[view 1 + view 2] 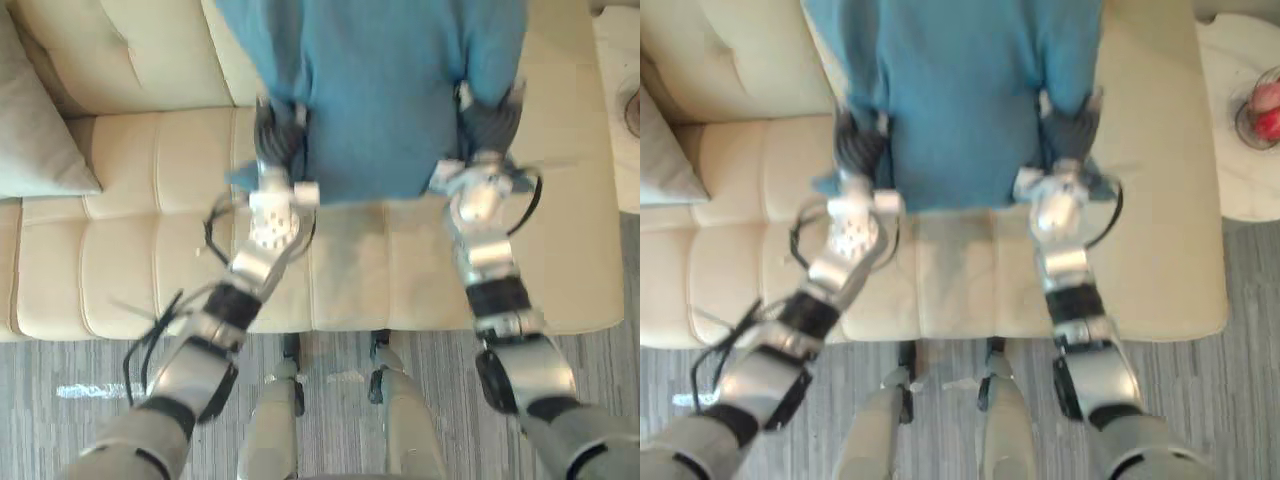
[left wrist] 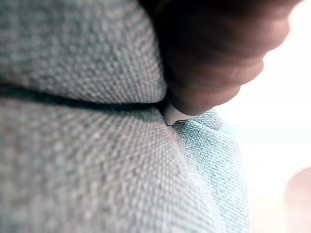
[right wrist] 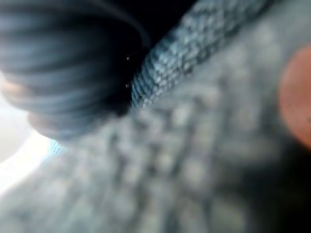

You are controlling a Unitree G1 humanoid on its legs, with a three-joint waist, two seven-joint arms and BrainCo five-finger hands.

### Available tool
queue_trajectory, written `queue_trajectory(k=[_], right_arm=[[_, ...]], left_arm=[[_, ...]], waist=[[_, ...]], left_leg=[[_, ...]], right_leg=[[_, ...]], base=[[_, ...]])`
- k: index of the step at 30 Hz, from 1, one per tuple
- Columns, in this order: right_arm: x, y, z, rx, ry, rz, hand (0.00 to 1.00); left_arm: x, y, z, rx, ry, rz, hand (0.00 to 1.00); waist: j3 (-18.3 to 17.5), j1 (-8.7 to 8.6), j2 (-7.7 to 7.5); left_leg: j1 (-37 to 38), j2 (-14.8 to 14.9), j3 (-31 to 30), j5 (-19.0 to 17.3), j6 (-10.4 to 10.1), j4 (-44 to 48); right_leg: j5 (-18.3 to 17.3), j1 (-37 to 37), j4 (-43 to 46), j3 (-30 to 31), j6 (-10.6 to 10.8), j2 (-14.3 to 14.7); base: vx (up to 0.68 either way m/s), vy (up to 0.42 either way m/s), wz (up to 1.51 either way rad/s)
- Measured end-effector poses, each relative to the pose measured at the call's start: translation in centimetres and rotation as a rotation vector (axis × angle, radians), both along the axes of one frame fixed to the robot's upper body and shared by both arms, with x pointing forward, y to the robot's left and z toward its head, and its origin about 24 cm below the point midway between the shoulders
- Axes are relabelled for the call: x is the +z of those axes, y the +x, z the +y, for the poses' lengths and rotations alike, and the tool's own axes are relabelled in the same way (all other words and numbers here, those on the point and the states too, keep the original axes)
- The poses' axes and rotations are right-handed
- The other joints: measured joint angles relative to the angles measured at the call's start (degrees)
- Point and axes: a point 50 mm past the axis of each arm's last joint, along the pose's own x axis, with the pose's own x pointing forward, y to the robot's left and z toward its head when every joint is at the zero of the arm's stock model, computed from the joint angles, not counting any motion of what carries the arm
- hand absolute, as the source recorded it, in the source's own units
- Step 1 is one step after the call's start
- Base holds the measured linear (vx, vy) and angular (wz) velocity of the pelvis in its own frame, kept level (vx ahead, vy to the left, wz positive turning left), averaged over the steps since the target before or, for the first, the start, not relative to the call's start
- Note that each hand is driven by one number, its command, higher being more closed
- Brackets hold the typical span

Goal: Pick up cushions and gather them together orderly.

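A home living room is suggested: a cream tufted sofa is seen bearing a blue cushion and, far left, a grey cushion; a white side table is placed right, and grey plank flooring is laid near.

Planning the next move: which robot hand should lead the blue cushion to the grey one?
Left, probably. The left robot hand and right robot hand sit at the blue cushion's lower corners; the grey cushion lies far left.

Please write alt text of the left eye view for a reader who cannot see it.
A large blue cushion covers the middle of a cream sofa, with the robot's left hand and right hand at its lower corners. A grey cushion leans at the sofa's left end.
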Motion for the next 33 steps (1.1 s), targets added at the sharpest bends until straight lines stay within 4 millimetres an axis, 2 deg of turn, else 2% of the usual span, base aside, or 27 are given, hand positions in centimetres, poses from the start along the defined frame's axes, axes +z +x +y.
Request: queue_trajectory(k=[1, 3, 5, 8, 9, 15, 16, 18, 20, 22, 27, 29, 33], right_arm=[[1.8, 0.1, 0.3, -0.006, 0.014, -0.027, 0.0], [4.7, 0.2, 0.6, -0.022, 0.026, -0.05, 0.0], [6.8, 0.5, 0.5, -0.047, 0.029, -0.041, 0.0], [9.3, 0.4, 0.7, -0.044, 0.04, -0.03, 0.0], [9.8, 0.5, 0.6, -0.026, 0.061, -0.019, 0.0], [9.5, 0.9, -0.3, 0.087, 0.214, 0.021, 0.0], [9.3, 1.1, -0.1, 0.12, 0.238, 0.035, 0.0], [8.5, 1.5, 0.5, 0.155, 0.253, 0.061, 0.0], [5.9, 2.3, 1.5, 0.21, 0.262, 0.114, 0.0], [4.8, 2.4, 1.7, 0.235, 0.272, 0.115, 0.0], [3.8, 2.0, 2.0, 0.274, 0.263, 0.081, 0.0], [3.0, 1.7, 1.7, 0.28, 0.263, 0.061, 0.0], [2.8, 0.5, 0.4, 0.272, 0.243, -0.016, 0.0]], left_arm=[[1.9, 0.1, 0.1, 0.02, -0.014, -0.035, 0.0], [4.8, 0.3, 0.6, 0.067, -0.053, -0.074, 0.0], [7.0, 0.8, 1.4, 0.113, -0.064, -0.08, 0.0], [8.8, 1.2, 2.4, 0.15, -0.095, -0.064, 0.0], [9.3, 1.4, 2.6, 0.153, -0.104, -0.049, 0.0], [9.5, 2.0, 2.4, 0.053, -0.125, 0.005, 0.0], [9.1, 2.3, 2.3, 0.025, -0.149, 0.029, 0.0], [8.5, 2.6, 2.2, 0.0, -0.168, 0.055, 0.0], [7.0, 3.1, 2.2, -0.033, -0.206, 0.097, 0.0], [6.2, 3.2, 2.6, -0.048, -0.247, 0.104, 0.0], [4.5, 3.2, 3.7, -0.078, -0.314, 0.098, 0.0], [3.6, 3.3, 4.2, -0.08, -0.329, 0.109, 0.0], [3.2, 2.9, 5.6, -0.077, -0.363, 0.082, 0.0]], waist=[[0.9, -0.05, 0.16], [2.1, -0.28, 0.26], [2.4, -0.48, 0.54], [2.9, -0.68, 0.61], [4.1, -0.63, 0.78], [4.5, -0.69, 0.93], [5.8, -0.64, 0.86], [6.2, -0.54, 0.83], [6.2, -0.53, 0.8], [6.2, -0.53, 0.8], [6.3, -0.19, 0.76], [6.5, 0.0, 0.28], [6.7, -0.15, 0.06]], left_leg=[[-1.0, 0.0, -0.5, 0.4, -0.1, 0.0], [-3.0, -0.1, -1.2, 1.1, -0.2, -0.1], [-5.5, -0.4, -2.4, 1.8, -0.1, -0.2], [-8.6, -1.0, -2.8, 2.5, 0.0, -0.2], [-9.0, -1.2, -3.0, 2.6, 0.1, -0.2], [-14.5, -2.0, -3.0, 3.4, 0.3, -0.1], [-14.6, -1.9, -2.8, 3.4, 0.3, 0.0], [-15.2, -1.7, -2.5, 3.4, 0.3, 0.0], [-15.8, -1.2, -1.4, 3.4, 0.3, 0.0], [-15.8, -0.6, -0.4, 3.4, 0.3, 0.0], [-16.5, 1.3, 1.1, 2.1, -0.5, 2.3], [-17.1, 2.2, 1.8, 0.6, -0.8, 5.4], [-17.6, 3.2, 2.6, 0.2, -0.9, 7.3]], right_leg=[[0.3, -0.9, 0.0, -0.3, -0.2, 0.0], [0.7, -2.4, -0.1, -1.0, -0.4, -0.1], [1.1, -4.5, -0.2, -1.9, -0.4, -0.3], [1.7, -7.3, -0.3, -2.0, -0.3, -0.7], [1.8, -7.4, -0.4, -2.2, -0.2, -0.9], [2.1, -12.7, -0.1, -2.6, 0.2, -2.0], [2.1, -12.9, 0.0, -2.6, 0.2, -1.9], [2.1, -14.1, 0.8, -2.4, 0.2, -2.0], [2.1, -15.1, 1.3, -1.6, 0.2, -1.6], [2.1, -15.6, 2.1, -1.1, 0.2, -1.3], [1.8, -16.6, 4.4, 0.8, 0.4, 0.3], [0.2, -16.6, 5.9, 1.7, 0.2, 0.9], [-0.5, -16.6, 6.6, 2.2, 0.1, 1.7]], base=[[-0.07, -0.025, 0.14], [-0.06, -0.024, 0.18], [-0.05, -0.011, 0.25], [-0.04, 0.003, 0.13], [-0.02, 0.0, 0.13], [-0.01, 0.008, 0.1], [0.0, -0.015, -0.04], [0.0, -0.018, -0.07], [0.01, -0.022, -0.11], [0.01, -0.02, -0.13], [-0.01, -0.035, -0.12], [-0.02, -0.043, -0.1], [-0.02, -0.048, -0.07]])
